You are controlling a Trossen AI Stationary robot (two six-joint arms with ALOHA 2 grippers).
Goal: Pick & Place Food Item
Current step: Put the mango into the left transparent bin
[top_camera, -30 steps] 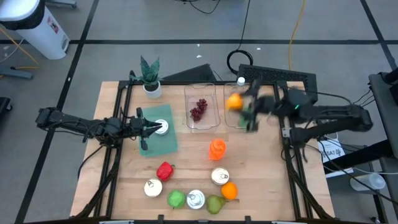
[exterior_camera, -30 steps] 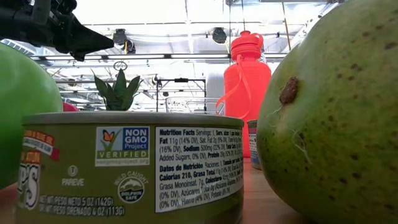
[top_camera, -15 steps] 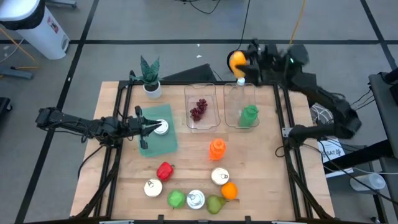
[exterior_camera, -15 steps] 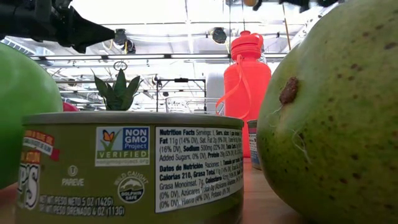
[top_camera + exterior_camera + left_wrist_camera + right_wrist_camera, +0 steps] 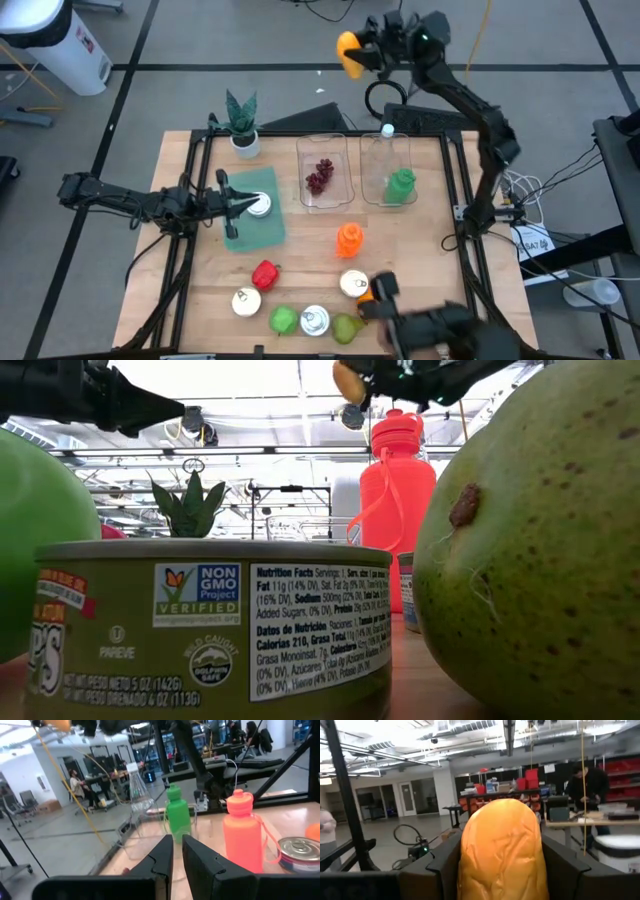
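Observation:
My right gripper (image 5: pixel 368 52) is raised high beyond the table's far edge and shut on an orange-yellow food item (image 5: pixel 349 52). The item fills the right wrist view (image 5: pixel 501 850) and shows at the top of the low view (image 5: pixel 348 380). My left gripper (image 5: pixel 243 206) is shut and empty, level above a green mat (image 5: pixel 262 230) at the table's left, next to a white round lid (image 5: pixel 261 205). Two clear containers stand at the far middle. One (image 5: pixel 312 195) holds dark grapes (image 5: pixel 319 178), the other (image 5: pixel 380 160) a green bottle (image 5: pixel 402 186). My right gripper pinches the orange-yellow item by its two opposite sides (image 5: pixel 467 865) between its two fingers (image 5: pixel 440 867). The item's rounded end sticks out past the fingertips. It is lifted clear, high above the table.
An orange bottle (image 5: pixel 349 240) stands mid-table. A red pepper (image 5: pixel 264 273), cans (image 5: pixel 246 302) (image 5: pixel 315 320) (image 5: pixel 353 283), a green apple (image 5: pixel 283 320) and a pear (image 5: pixel 346 327) lie along the near edge. A potted plant (image 5: pixel 241 120) stands far left. A dark blurred shape (image 5: pixel 440 328) covers the near right.
My right gripper has risen from over the right container, up and toward the far edge and the left, carrying the orange-yellow item held shut. The green bottle in that container now shows. A dark blurred shape has appeared at the near right edge.

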